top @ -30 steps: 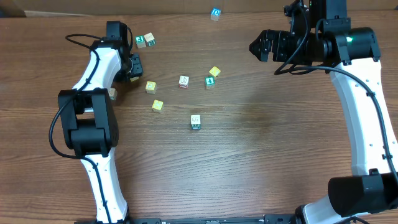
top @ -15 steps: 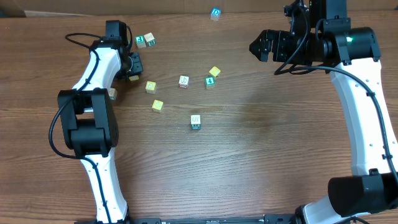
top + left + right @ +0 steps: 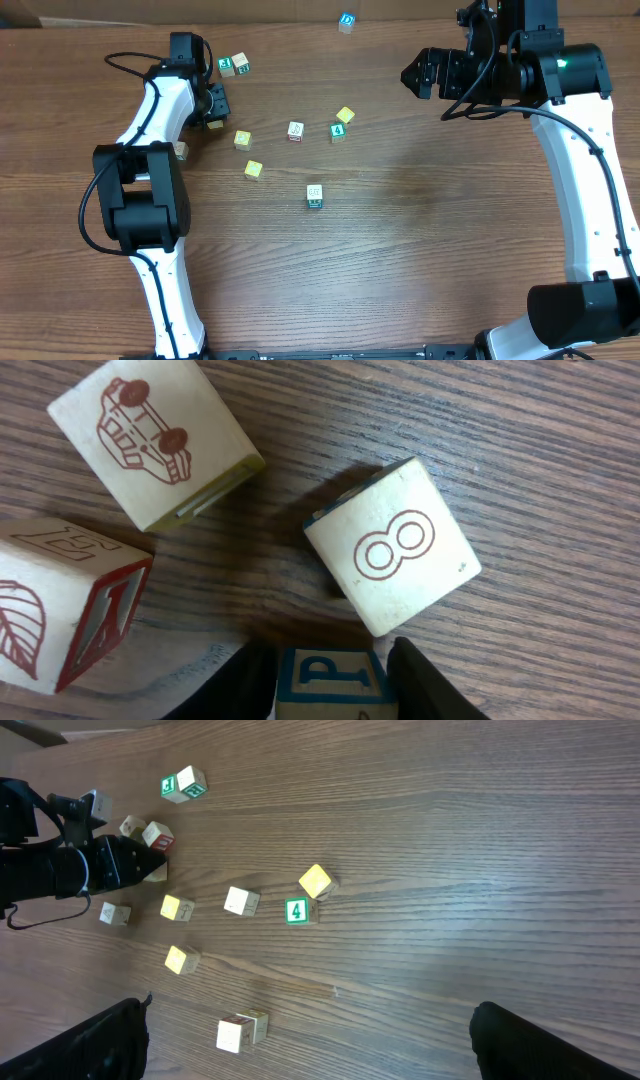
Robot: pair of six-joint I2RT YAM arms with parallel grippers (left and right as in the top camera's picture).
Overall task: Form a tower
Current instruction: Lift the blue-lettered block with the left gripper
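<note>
- The left end effector (image 3: pixel 214 108) was clamped on a blue-bordered P cube (image 3: pixel 329 680). The 8 cube (image 3: pixel 392 547) and the car cube (image 3: pixel 150 435) lay close by, so a straight upward lift would likely clear them best.
- The right end effector (image 3: pixel 418 73) hung empty, its jaws wide apart.
- The tower (image 3: pixel 314 196) stood mid-tabletop (image 3: pixel 430 240), well apart from the left end effector. Its long axis was upright, pointing up at the overhead camera.
- Setting the cube down square and centred should keep the tower steady.

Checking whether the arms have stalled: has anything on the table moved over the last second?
Nothing visibly moved. The left pincer grips the P cube, the right pincer stays open, and the tower stands where it was.
</note>
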